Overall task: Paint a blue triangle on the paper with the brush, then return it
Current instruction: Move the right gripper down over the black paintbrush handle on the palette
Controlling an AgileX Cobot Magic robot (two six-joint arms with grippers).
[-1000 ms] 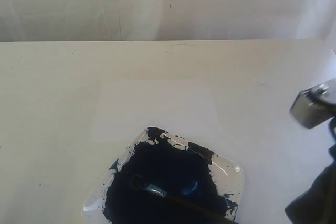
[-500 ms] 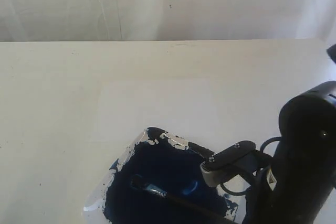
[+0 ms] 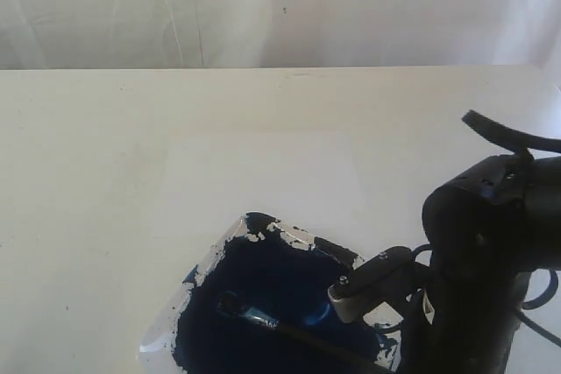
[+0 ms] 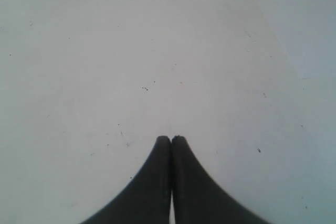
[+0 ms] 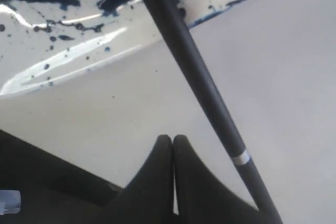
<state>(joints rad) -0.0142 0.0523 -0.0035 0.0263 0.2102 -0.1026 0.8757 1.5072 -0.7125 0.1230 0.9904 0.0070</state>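
Low in the centre of the exterior view, the brush (image 3: 263, 318) lies in a clear square paint tray (image 3: 207, 256). Its small tip sits in the dark blue paint pool (image 3: 272, 282), and its thin black handle runs toward the lower right of the frame. The right wrist view shows that handle (image 5: 194, 72) crossing the tray's spattered rim and reaching out over the pale worktop (image 3: 79, 172), with a narrow silver band near its far end.

Just above the tray in the exterior view lies the paper (image 3: 263, 177), a faint white sheet barely lighter than the worktop. The tray's upper corner seems to overlap the paper's lower edge.

At the lower right of that view stands the black right arm (image 3: 491, 243), with a silver-tipped part of it over the tray's right corner. The right end effector (image 5: 172, 141) has its fingers pressed together and grips nothing. The brush handle passes just beside them, and whether it touches them cannot be told.

The left end effector (image 4: 170, 140) is likewise pressed together and empty, above bare, lightly speckled worktop.
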